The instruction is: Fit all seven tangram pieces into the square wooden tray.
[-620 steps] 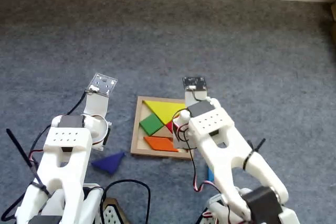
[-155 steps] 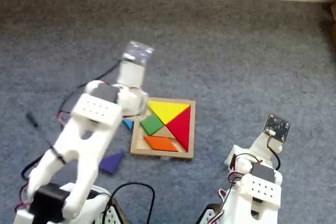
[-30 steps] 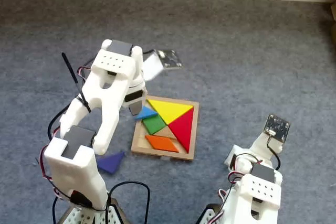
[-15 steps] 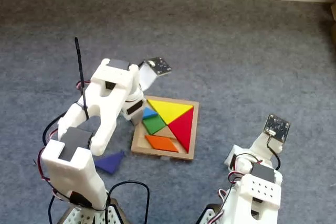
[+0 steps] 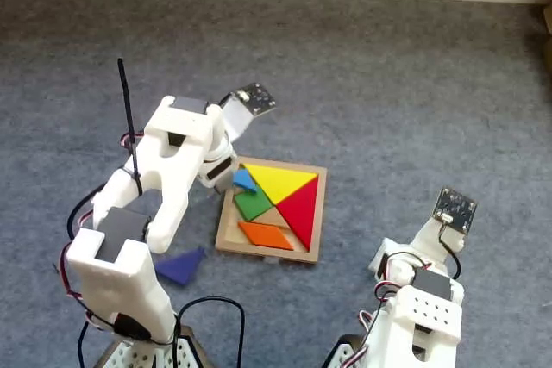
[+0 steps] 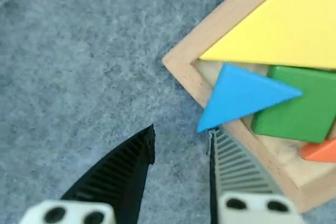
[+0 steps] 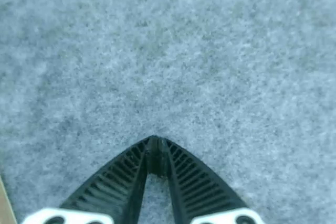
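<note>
The square wooden tray [image 5: 266,253] lies on the carpet and holds a yellow triangle [image 5: 278,182], a red triangle [image 5: 299,208], a green square [image 5: 252,204] and an orange parallelogram [image 5: 265,234]. A small light blue triangle [image 6: 240,96] rests tilted across the tray's rim [image 6: 181,67] and the green square [image 6: 302,114], at the far left corner. My left gripper [image 6: 181,137] stands open just outside that corner, one fingertip [image 6: 214,136] at the triangle's tip. A dark blue triangle [image 5: 181,266] lies on the carpet near the tray's left. My right gripper [image 7: 154,144] is shut over bare carpet.
Grey carpet covers the whole table. The left arm [image 5: 164,178] reaches over the carpet left of the tray. The right arm [image 5: 424,299] is folded back at the near right. A strip of bare wood [image 5: 274,216] shows in the tray's middle.
The left gripper carried the light blue triangle to the tray's far left corner and opened; the triangle now lies across the rim. The right arm has moved from over the tray back to the near right.
</note>
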